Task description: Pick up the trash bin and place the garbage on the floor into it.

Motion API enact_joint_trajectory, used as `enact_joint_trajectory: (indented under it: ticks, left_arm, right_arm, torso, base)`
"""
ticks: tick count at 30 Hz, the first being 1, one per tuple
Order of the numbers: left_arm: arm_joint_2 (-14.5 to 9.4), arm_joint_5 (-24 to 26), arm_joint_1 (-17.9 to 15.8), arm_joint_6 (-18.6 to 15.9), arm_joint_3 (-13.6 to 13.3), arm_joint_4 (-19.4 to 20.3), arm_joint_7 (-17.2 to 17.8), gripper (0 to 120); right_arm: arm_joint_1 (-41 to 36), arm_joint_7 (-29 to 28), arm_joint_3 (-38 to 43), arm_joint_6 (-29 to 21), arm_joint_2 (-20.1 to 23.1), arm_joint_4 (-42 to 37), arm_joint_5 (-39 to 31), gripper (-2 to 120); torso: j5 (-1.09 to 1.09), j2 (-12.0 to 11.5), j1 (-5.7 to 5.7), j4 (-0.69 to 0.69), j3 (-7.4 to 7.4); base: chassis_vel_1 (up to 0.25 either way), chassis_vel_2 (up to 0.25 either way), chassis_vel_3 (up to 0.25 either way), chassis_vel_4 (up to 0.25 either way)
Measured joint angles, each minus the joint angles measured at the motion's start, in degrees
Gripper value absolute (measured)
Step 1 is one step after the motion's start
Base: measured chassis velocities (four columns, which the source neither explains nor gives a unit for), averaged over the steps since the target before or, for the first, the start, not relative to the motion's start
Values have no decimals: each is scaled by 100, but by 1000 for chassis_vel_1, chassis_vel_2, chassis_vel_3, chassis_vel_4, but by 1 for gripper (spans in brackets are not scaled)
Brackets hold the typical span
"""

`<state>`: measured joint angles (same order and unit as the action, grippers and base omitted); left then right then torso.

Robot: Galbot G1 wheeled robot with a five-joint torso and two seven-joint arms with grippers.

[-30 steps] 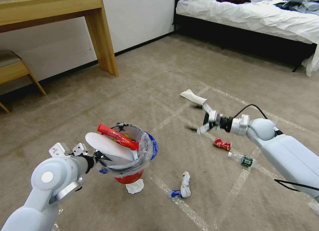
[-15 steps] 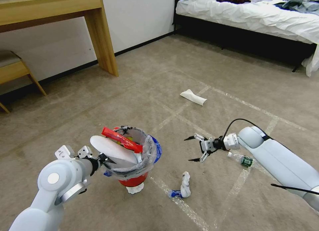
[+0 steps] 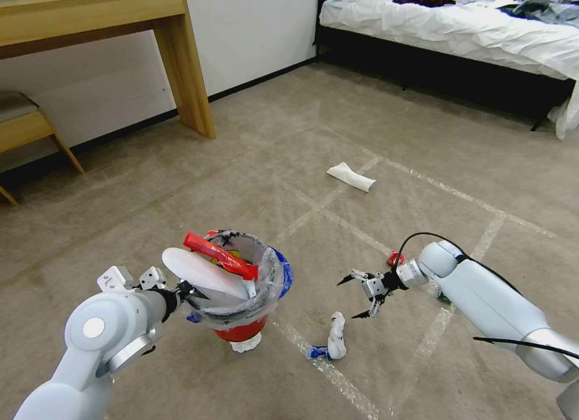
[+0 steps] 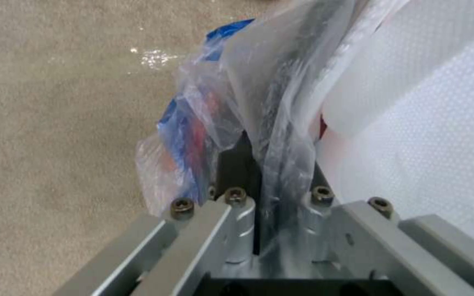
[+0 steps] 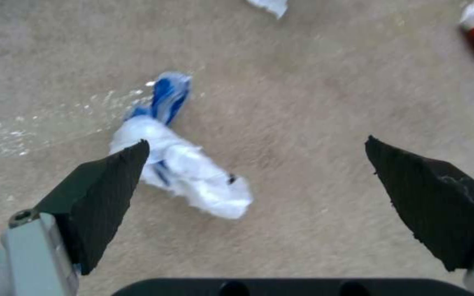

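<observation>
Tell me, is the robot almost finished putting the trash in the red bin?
Not yet. The left gripper holds the trash bin by its rim, with a white slipper and red wrapper already inside. The right gripper is open above the crumpled white-and-blue paper. Still on the floor: that paper, another white slipper, and a red wrapper.

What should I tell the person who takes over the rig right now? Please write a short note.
Left hand: shut on the rim of the small round red trash bin with clear plastic liner, held off the floor.
Right hand: open, empty, above the crumpled white-and-blue paper.
Done: a white slipper and a red wrapper sit in the bin.
Left on the beige carpet: the crumpled paper, a white scrap below the bin, a white slipper farther off, a red wrapper by the right arm.
</observation>
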<state>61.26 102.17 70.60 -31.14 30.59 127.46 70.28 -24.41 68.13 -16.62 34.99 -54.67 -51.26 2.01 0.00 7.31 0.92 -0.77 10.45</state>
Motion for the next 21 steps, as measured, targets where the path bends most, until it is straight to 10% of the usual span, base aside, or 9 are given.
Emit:
enact_joint_trajectory:
  ticks: [21]
  left_arm:
    - [58,-97,11,11,-2,-30,1,4]
  right_arm:
    - [287,-75,-58,538,-449,480,1625,100]
  torso:
    - [0,0,0,1,0]
  base:
    - [0,0,0,0]
